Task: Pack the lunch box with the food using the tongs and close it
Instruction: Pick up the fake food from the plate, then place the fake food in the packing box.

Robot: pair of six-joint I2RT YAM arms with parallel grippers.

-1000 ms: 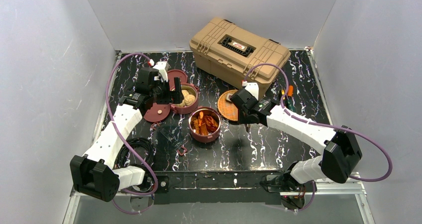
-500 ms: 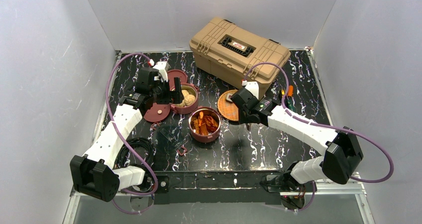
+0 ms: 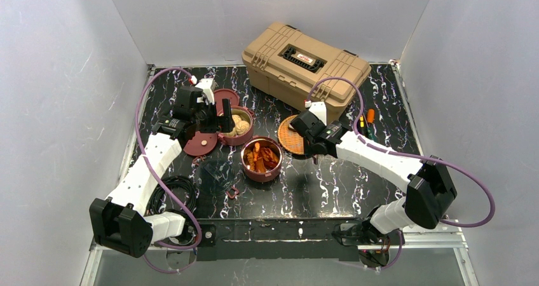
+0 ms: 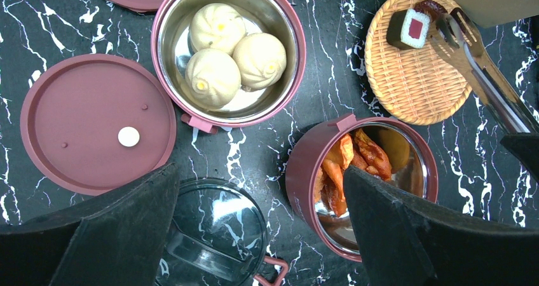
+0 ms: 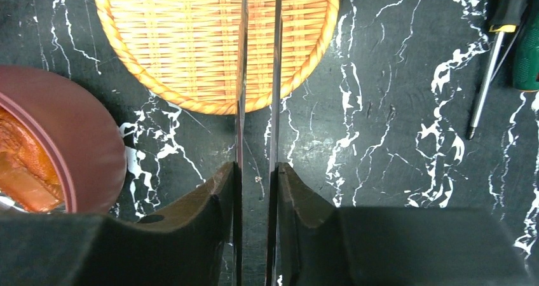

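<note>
Change since a second ago: right gripper [image 5: 255, 171] has edged further in over the near-right rim of the woven plate [image 5: 191, 51], its elbow drawn in with it, and its fingers have pinched closer. The left arm and every dish lie as before.
Tongs [image 5: 241, 76]: two slim shiny metal arms, almost parallel, running from between the right fingers out across the plate. Seen from the left wrist, their tips reach the plate's far side.
Food on the plate: one dark block [image 4: 410, 28] with a white face and red centre sits at the plate's far edge. The tong tips are just beside it; whether they touch it I cannot tell.
Lunch box, chunk bowl [image 4: 305, 184]: maroon outside, steel inside, open, standing just near-left of the plate and holding orange and red chunks [image 4: 346, 162].
Lunch box, bun bowl [image 4: 299, 51]: same make, open, standing left of the plate with three pale buns [image 4: 213, 79] in it.
Lunch box, lid [image 4: 82, 121]: flat, maroon, with a pale centre dot, lying further left of the plate, beyond the bun bowl.
Right fingers [image 5: 210, 197]: nearly together, pressed on the outer sides of both tong arms and gripping them.
Left gripper [image 4: 260, 170]: spread as wide as it goes, holding nothing, hanging left of the plate above the dishes.
</note>
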